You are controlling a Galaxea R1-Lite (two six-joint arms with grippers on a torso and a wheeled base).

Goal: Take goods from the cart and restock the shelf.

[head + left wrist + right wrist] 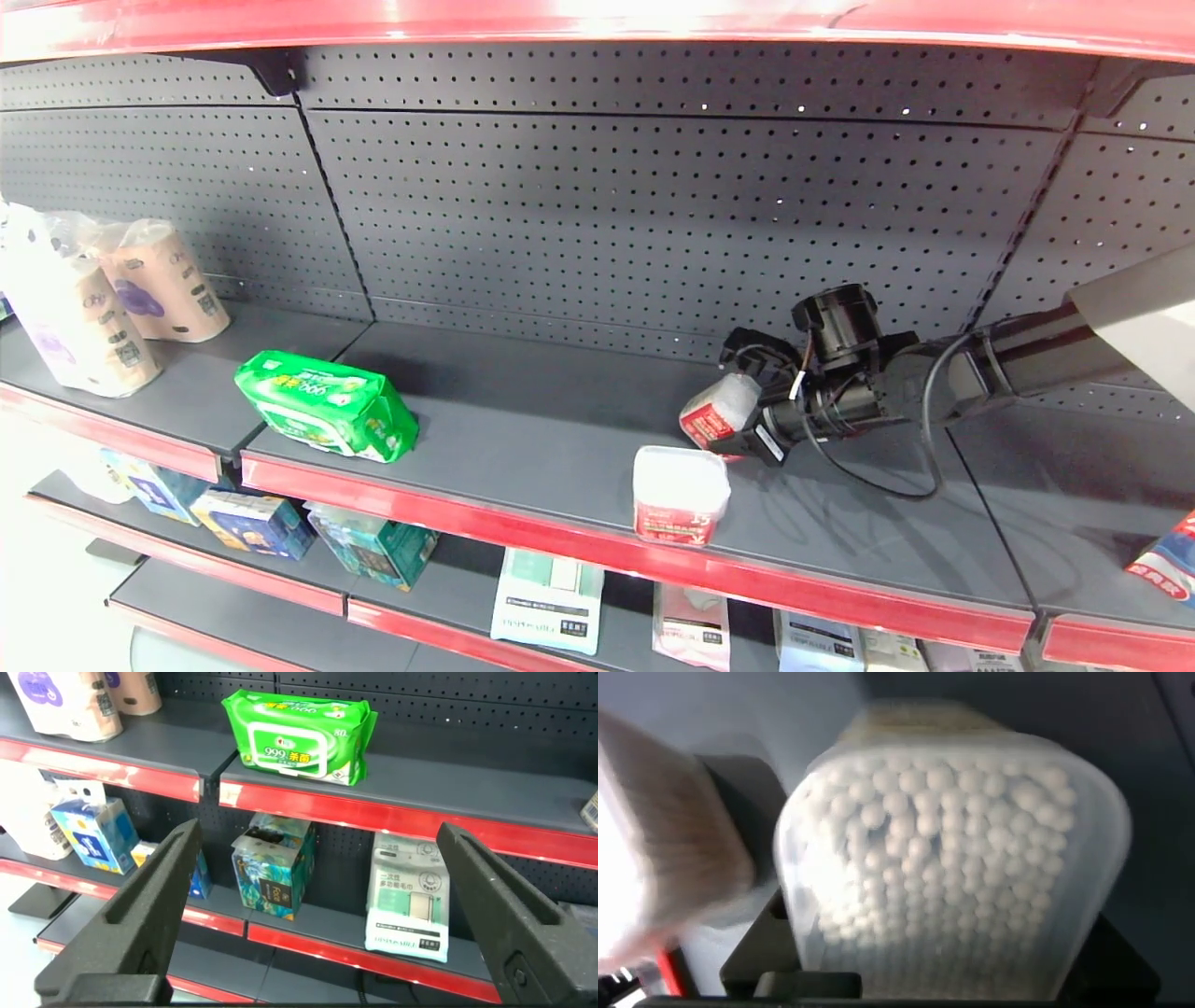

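The right gripper [750, 422] is clamped on a clear tub of cotton swabs [717, 411] with a red label, held tilted over the shelf [523, 429], back from its edge. A second tub [680, 493] stands by the front lip (red label, print too small to read). The left gripper [308, 905] is spread wide, facing the green wipes pack [297, 737] with its white-and-red label.

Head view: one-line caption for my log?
Right gripper holds a cotton swab box over the shelf, a second box standing near the front edge.
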